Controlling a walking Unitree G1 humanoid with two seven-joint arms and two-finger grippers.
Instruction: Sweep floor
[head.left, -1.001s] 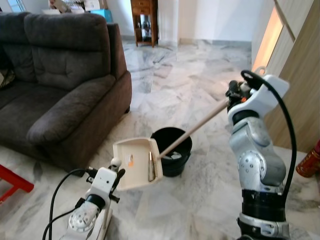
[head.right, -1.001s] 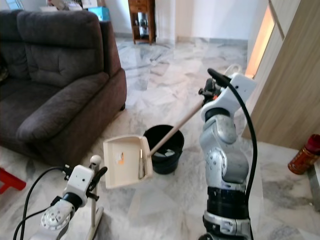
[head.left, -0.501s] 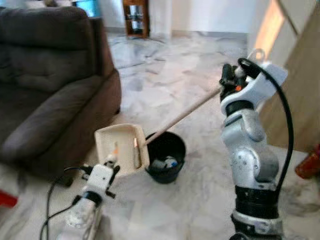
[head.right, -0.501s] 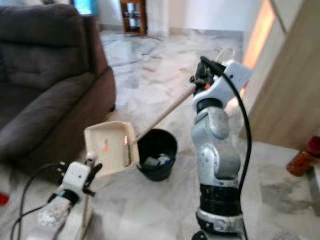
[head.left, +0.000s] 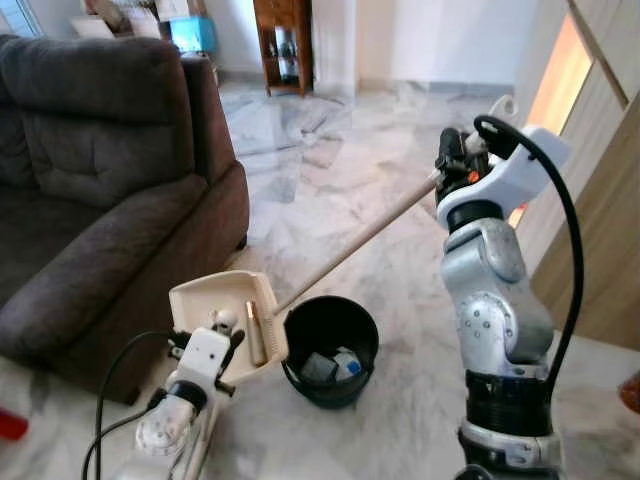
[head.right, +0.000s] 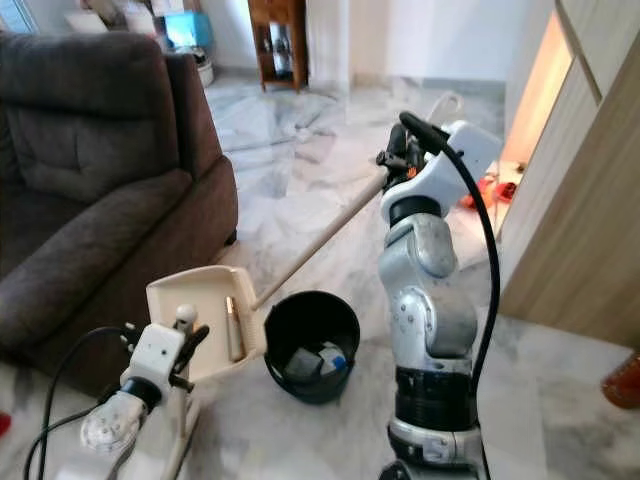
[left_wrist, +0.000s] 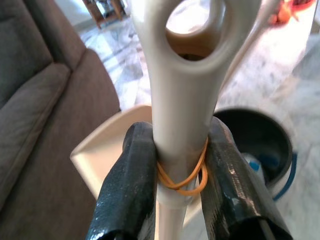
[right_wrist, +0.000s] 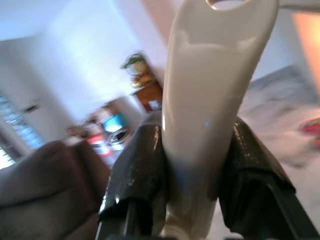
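We are holding the broom (head.left: 222, 313) by its handle in our left gripper (left_wrist: 175, 175), fingers (left_wrist: 131, 185) clamped on it, beside the black bucket (head.left: 330, 350) near the sofa (head.left: 100, 200). Our right gripper (right_wrist: 192, 165) is gripping the dustpan (head.left: 350, 240), its stick slanting down to the pan. We judge we are at the emptying step; next we need to tip the pan over the bucket. The bucket is already holding some scraps; the pan looks nearly bare.

Right end effector (right_wrist: 192, 172) clamping cream handle (right_wrist: 210, 100) (fingers (right_wrist: 135, 175) black)
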